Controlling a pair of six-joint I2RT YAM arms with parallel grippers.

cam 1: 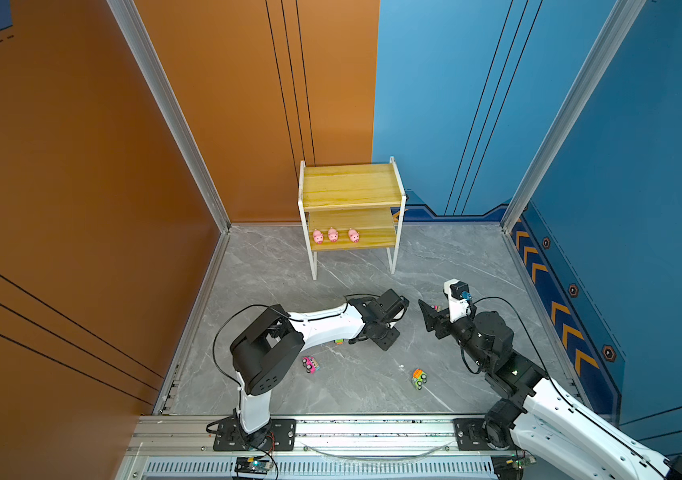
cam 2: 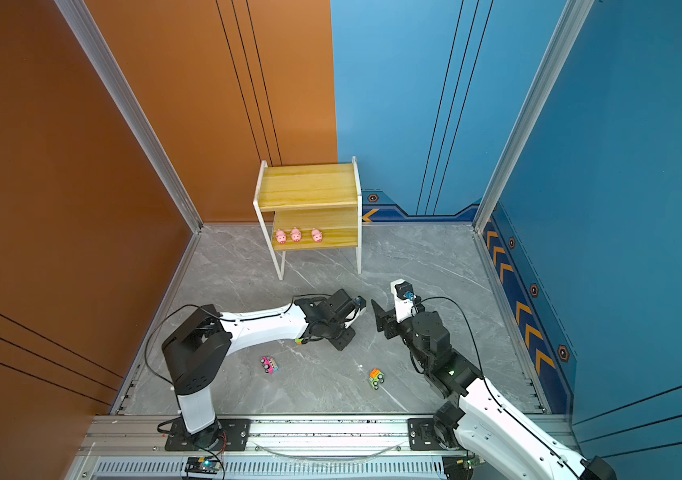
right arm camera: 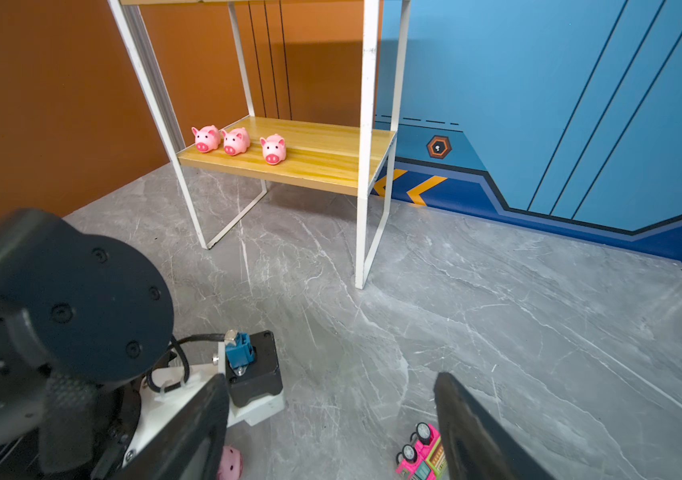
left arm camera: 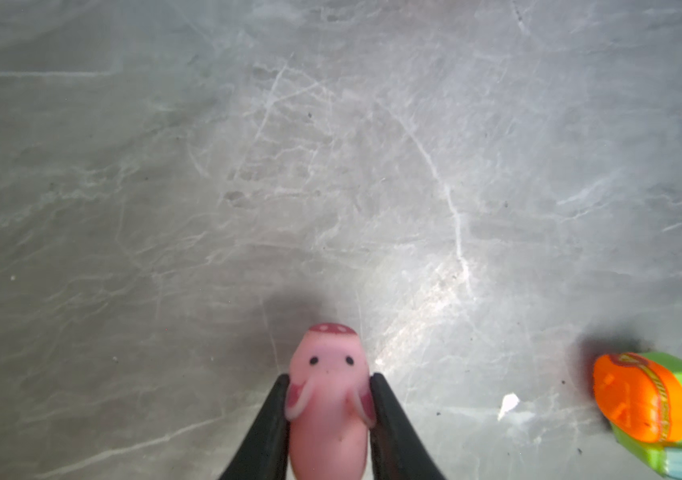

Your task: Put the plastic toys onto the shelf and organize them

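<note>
In the left wrist view my left gripper point(left arm camera: 328, 380) is shut on a pink pig point(left arm camera: 328, 359), its black fingers pressing both ears just above the grey floor. In both top views that gripper point(cam 1: 385, 336) points down mid-floor and hides the pig. My right gripper point(right arm camera: 331, 378) stands open and raised, with a pink vehicle point(right arm camera: 420, 455) by one finger. The shelf point(cam 1: 351, 187) stands at the back with three pink pigs point(cam 1: 333, 235) in a row on its lower board point(right arm camera: 322, 153); its top board is bare.
A second pink vehicle point(cam 1: 311, 365) and a green-orange vehicle point(cam 1: 418, 378) lie on the floor near the front rail. The orange-green vehicle point(left arm camera: 659, 407) sits well to the right of the held pig in the left wrist view. Orange and blue walls close in the floor on three sides.
</note>
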